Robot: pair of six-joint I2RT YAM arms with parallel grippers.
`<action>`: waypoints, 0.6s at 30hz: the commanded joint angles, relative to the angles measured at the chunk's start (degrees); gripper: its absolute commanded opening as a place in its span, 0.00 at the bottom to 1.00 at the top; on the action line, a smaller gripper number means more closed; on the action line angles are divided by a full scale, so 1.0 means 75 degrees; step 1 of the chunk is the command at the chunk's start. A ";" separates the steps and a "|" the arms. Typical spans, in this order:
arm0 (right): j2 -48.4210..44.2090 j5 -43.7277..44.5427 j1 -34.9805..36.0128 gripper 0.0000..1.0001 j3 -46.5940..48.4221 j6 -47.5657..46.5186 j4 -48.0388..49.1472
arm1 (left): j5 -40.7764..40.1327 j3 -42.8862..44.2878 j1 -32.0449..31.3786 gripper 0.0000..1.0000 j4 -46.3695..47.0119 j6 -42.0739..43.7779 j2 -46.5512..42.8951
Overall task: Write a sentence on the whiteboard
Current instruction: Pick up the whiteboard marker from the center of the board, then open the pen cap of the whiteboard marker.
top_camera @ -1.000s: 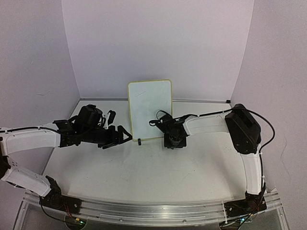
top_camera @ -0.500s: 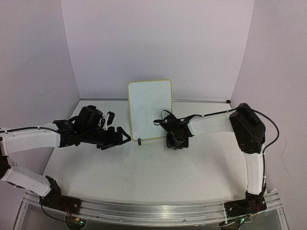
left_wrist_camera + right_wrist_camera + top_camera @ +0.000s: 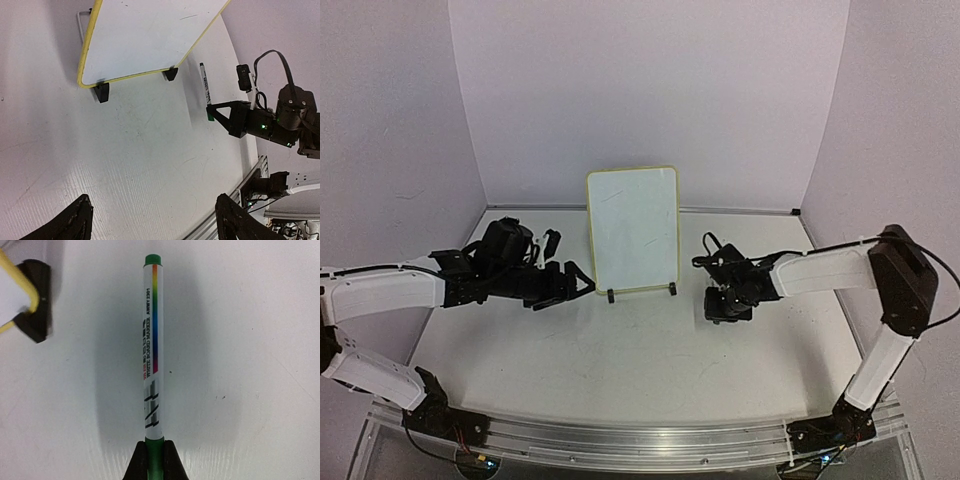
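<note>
The whiteboard (image 3: 633, 228), white with a thin yellow rim, stands upright on its stand at the middle of the table; the left wrist view shows its lower part (image 3: 145, 35). The sentence is not in view: the board's face shows only a faint stroke. A white pen (image 3: 151, 350) with a green cap is held above the table to the right of the board, also visible as the pen (image 3: 204, 85) in the left wrist view. My right gripper (image 3: 155, 452) is shut on the pen's green cap, low over the table (image 3: 728, 303). My left gripper (image 3: 570, 268) stands wide open and empty, left of the board.
The wire stand's black feet (image 3: 611, 295) rest on the table under the board's lower edge; one foot (image 3: 36, 300) lies close to the left of the pen. Lilac walls close off the back and sides. An aluminium rail (image 3: 640, 440) runs along the near edge.
My right arm has swung to the right, away from the front of the board, and its jaws have closed on the pen's cap. The left arm has not moved.
</note>
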 commanded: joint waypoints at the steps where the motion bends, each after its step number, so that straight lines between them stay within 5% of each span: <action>1: -0.1764 -0.0273 0.0188 0.00 -0.0866 -0.1077 0.0564 | 0.0483 0.0359 -0.0003 0.83 0.0720 0.0236 -0.0016; 9: -0.3821 -0.1429 0.0953 0.00 -0.1452 -0.1703 0.1403 | 0.1414 0.0686 -0.0163 0.83 0.1735 0.0150 0.0325; 18: -0.2774 -0.1820 0.1887 0.00 0.0208 -0.2300 0.1474 | 0.1849 0.1036 -0.0512 0.83 0.2707 -0.0040 0.0460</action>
